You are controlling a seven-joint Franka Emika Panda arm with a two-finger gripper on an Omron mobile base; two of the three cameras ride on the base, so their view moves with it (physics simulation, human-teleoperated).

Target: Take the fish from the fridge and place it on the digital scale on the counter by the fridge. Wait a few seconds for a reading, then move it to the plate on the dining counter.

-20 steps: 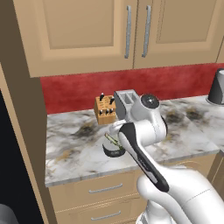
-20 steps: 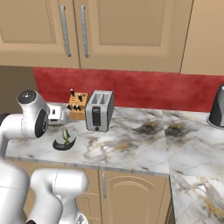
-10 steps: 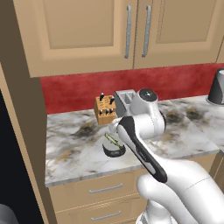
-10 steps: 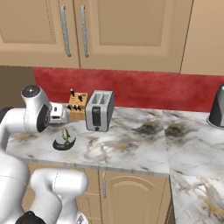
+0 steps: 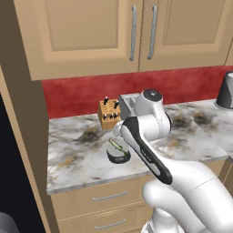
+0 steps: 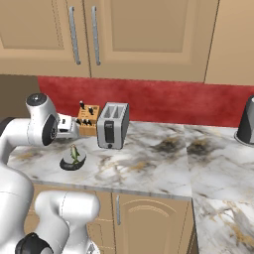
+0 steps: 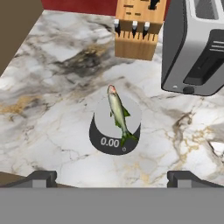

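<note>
left base view: arm reaches over the short marble counter (image 5: 77, 150); fish (image 5: 117, 146) lies on the digital scale (image 5: 118, 156), below and just left of the wrist. Knife block (image 5: 109, 114) and toaster (image 5: 129, 103) sit behind the arm.

right base view: fish (image 6: 75, 154) on the digital scale (image 6: 72, 161), straight below the hand. Toaster (image 6: 113, 125) and knife block (image 6: 89, 119) just beyond it, kettle (image 6: 246, 122) well apart to the far right.

hand view: camera looks down on the scale (image 7: 114, 131), display reads 0.00. Fish (image 7: 118, 113) lies lengthways across the disc, centred between and well ahead of the fingertips (image 7: 40, 178). Gripper (image 7: 111, 180) jaws apart, nothing between them, clear of the fish. Knife block (image 7: 137, 29) beyond the scale, toaster (image 7: 197, 48) beyond and right.

step: fish already on scale, open hand moving in above to grasp it.

next: likely descend straight onto the fish, close across its slim body, lift, then carry to the plate on the dining counter.

risk: fish is thin and lies flat; a shallow grasp may slip or nudge the scale.
</note>
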